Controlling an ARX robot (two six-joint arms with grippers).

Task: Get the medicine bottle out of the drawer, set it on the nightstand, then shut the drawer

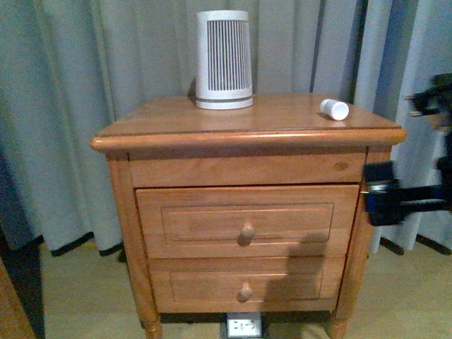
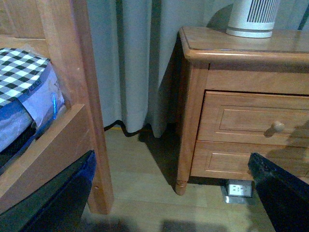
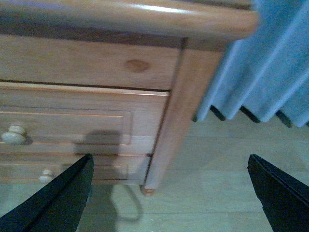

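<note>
The medicine bottle [image 1: 334, 109] lies on its side on the nightstand [image 1: 247, 131] top, near the right front corner. The top drawer [image 1: 212, 220] is shut flush, its round knob [image 1: 246, 232] in the middle. My right gripper [image 1: 379, 193] hangs blurred beside the nightstand's right front post at drawer height. In the right wrist view it [image 3: 169, 203] is open and empty, facing that post [image 3: 169, 130] and the floor. My left gripper [image 2: 164, 203] is open and empty, low to the left of the nightstand [image 2: 193, 96]. It does not show in the front view.
A large white ribbed appliance [image 1: 224, 60] stands at the back of the top. Grey curtains [image 1: 106, 70] hang behind. A wooden bed frame [image 2: 82, 96] with checked bedding [image 2: 21, 72] stands left of the nightstand. A floor socket box [image 1: 244, 327] sits under it.
</note>
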